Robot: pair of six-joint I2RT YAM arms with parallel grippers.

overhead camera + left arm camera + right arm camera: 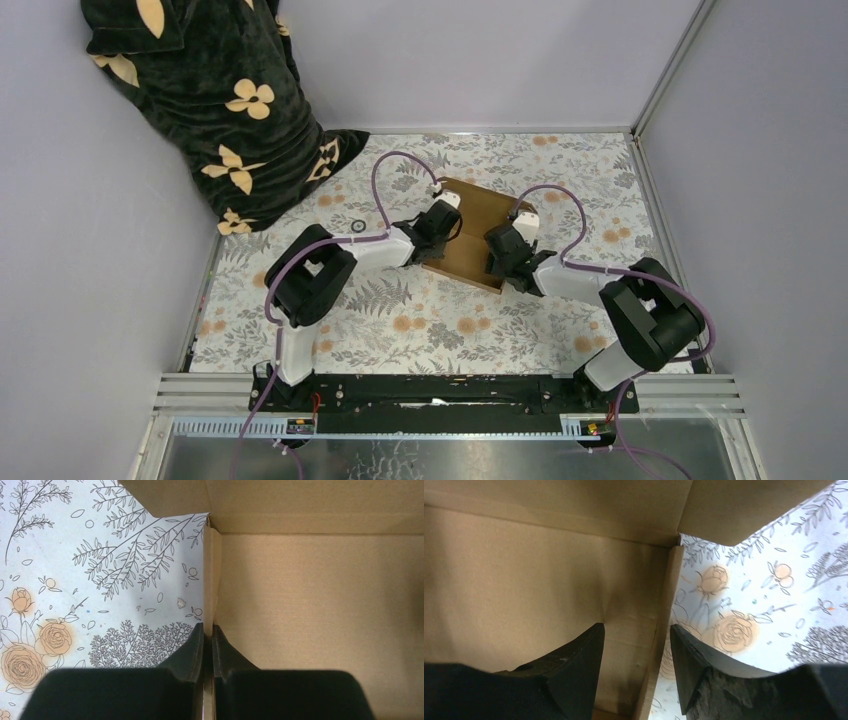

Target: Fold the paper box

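The left end effector (207, 645) pinches the paper box (320, 605)'s upright side wall above the floral tablecloth (100, 580).

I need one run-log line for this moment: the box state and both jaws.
task: fold box | box: side walls raised | left jaws: shut on left wall | right jaws: open, astride right wall, no grip
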